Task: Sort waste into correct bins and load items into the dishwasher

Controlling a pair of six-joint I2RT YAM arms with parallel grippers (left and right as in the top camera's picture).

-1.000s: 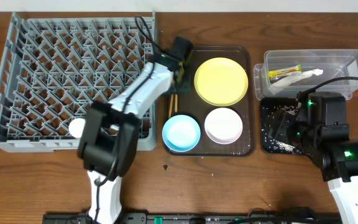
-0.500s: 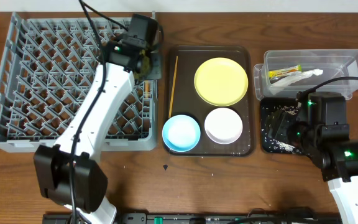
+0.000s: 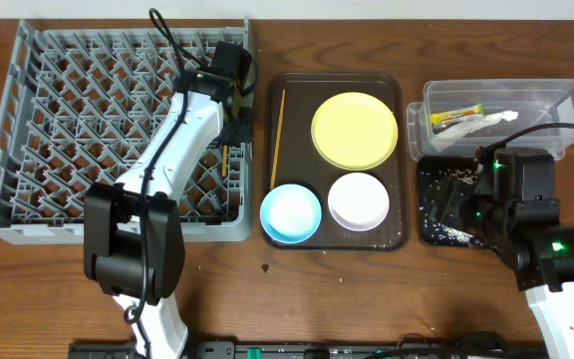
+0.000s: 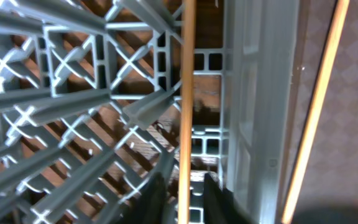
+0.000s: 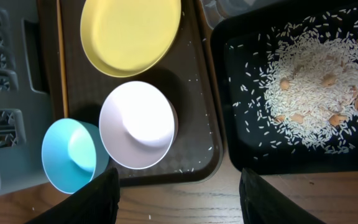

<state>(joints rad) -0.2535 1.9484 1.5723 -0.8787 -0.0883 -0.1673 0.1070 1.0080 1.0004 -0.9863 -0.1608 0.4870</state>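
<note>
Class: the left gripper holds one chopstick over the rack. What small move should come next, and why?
Probably open the left gripper to drop the chopstick: it already lies over the dish rack, just inside its right wall. The second chopstick waits on the brown tray.

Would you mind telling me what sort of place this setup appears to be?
Probably a mock dish-clearing station on a wooden table: a grey dish rack, a brown serving tray of dishes, and a black tray of rice scraps.
</note>
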